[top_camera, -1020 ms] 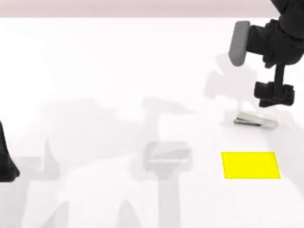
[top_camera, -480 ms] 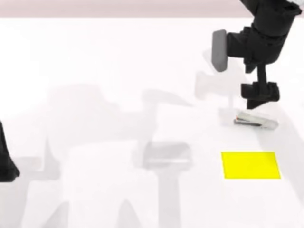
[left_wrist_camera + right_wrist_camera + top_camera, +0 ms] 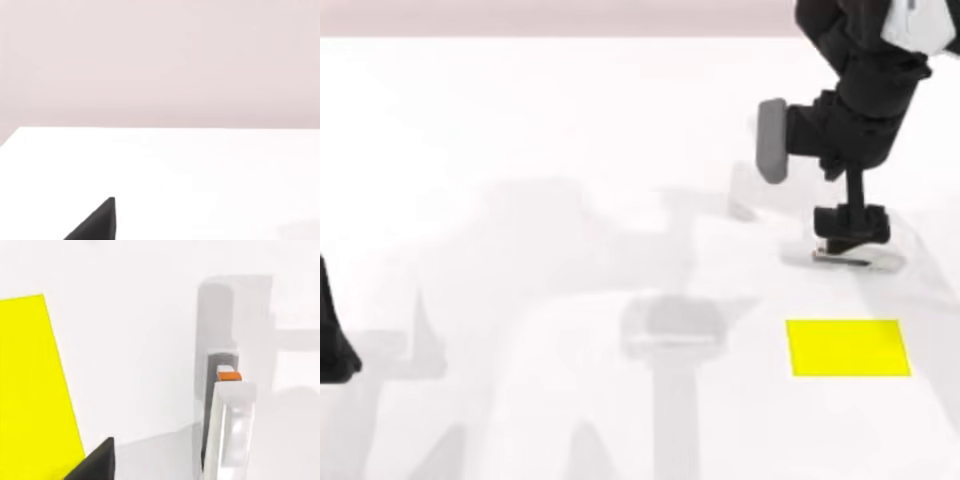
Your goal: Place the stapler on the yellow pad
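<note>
The white-grey stapler (image 3: 865, 259) lies flat at the right of the table, its tiny red mark (image 3: 229, 376) at one end. My right gripper (image 3: 851, 236) hangs directly over it, open, with its fingers low at the stapler's left half and nothing gripped. In the right wrist view the stapler (image 3: 227, 425) runs beside one dark fingertip (image 3: 98, 461); the other finger is out of frame. The yellow pad (image 3: 848, 347) lies flat just nearer the front edge than the stapler, and nothing rests on it. It also shows as the yellow pad (image 3: 30, 390) in the right wrist view.
My left arm (image 3: 335, 345) stays parked at the table's left edge; its wrist view shows one dark fingertip (image 3: 98, 222) over bare white table. Grey shadows of the arms cross the middle of the table.
My right arm has swung left and come down, bringing its gripper from beyond the stapler's right end to directly over it. The stapler and pad have not moved.
</note>
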You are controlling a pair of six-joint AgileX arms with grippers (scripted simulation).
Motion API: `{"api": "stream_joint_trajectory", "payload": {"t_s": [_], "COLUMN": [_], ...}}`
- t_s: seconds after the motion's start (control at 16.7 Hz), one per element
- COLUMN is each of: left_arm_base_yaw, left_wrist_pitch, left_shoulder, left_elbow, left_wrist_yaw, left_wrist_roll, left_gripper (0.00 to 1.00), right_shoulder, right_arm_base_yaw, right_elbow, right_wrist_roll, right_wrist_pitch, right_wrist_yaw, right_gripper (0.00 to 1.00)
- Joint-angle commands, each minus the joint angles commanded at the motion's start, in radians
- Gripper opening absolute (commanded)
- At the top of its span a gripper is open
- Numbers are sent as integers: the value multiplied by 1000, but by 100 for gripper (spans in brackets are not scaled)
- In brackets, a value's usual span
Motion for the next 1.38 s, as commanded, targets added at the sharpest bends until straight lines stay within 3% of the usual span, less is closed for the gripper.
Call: {"api": "stream_joint_trajectory", "payload": {"t_s": [0.24, 0.54, 1.32, 1.38], "left_arm_base_yaw": [0, 0, 0, 0], "left_wrist_pitch": [0, 0, 0, 0], "left_shoulder": [0, 0, 0, 0], "left_elbow": [0, 0, 0, 0], "left_wrist_yaw": [0, 0, 0, 0], "left_wrist_roll": [0, 0, 0, 0], "left_gripper": [100, 100, 100, 100], "right_shoulder": [33, 41, 41, 41], "right_arm_base_yaw": [2, 2, 2, 2], "right_elbow": [-131, -153, -153, -153], "right_wrist_roll": [2, 2, 2, 2], "right_wrist_pitch": [166, 191, 191, 191], "right_wrist_yaw": [0, 0, 0, 0], "right_gripper": [100, 100, 2, 0]}}
